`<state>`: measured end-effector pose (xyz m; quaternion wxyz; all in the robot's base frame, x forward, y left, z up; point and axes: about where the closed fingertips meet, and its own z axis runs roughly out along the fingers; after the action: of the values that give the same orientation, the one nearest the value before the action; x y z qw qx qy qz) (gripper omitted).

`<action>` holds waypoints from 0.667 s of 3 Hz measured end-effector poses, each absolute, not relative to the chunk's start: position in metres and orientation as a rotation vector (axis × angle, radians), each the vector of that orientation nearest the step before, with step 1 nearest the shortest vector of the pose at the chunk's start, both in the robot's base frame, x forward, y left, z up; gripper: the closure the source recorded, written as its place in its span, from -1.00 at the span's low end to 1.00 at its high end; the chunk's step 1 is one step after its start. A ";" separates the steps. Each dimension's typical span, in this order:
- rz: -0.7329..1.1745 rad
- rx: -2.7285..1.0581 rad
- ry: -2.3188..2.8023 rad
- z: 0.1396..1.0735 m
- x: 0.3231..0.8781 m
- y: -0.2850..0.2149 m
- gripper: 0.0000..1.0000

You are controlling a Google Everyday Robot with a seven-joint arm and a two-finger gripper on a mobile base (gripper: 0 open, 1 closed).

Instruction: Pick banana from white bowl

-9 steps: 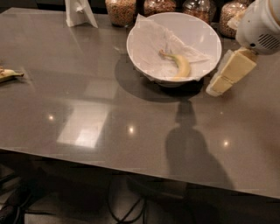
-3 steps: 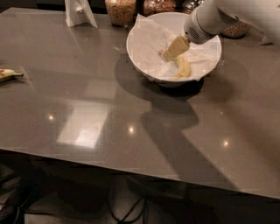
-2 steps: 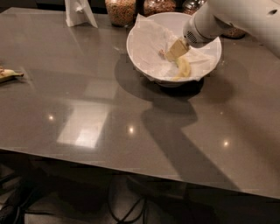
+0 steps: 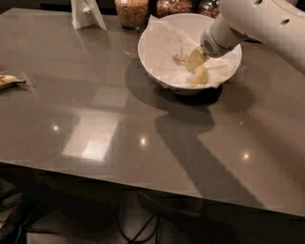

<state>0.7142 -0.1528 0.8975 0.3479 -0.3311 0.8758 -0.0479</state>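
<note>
Across the far side of the grey table (image 4: 95, 109), in the one camera view, the clutter sits behind and beside my work. A white stand (image 4: 87, 14) is at the back left. A jar of grains (image 4: 131, 11) is next to it, with a second jar (image 4: 174, 6) and a third (image 4: 209, 5) in a row just behind the white bowl (image 4: 148, 59). A paler banana (image 4: 8, 81) lies at the table's left edge, well apart from everything else. Cables (image 4: 138, 228) hang in the dark beneath the table.

Nothing stands between me and the bowl. My white arm (image 4: 259, 21) comes in from the upper right, over the bowl's right rim, and throws a broad shadow across the tabletop towards the front edge. A crumpled white sheet (image 4: 162, 43) lines the inside of the bowl and rises above the rim at the back left.

My gripper (image 4: 194, 61) is down inside the bowl, right of centre, on top of the banana (image 4: 201, 76). It is part open, and I cannot tell whether it has hold of anything.

The banana lies on the sheet at the bottom of the bowl. It is small, curved and yellow, and its darker stem pokes out to the left of my gripper. Its yellow body shows just below and to the right. My gripper hides the middle.
</note>
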 end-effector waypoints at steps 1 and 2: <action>-0.154 -0.837 2.305 0.887 0.719 -0.157 -0.30; -0.175 -0.821 2.335 0.878 0.723 -0.159 -0.18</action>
<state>0.7234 -0.1588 0.8782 0.3243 -0.3130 0.8902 -0.0666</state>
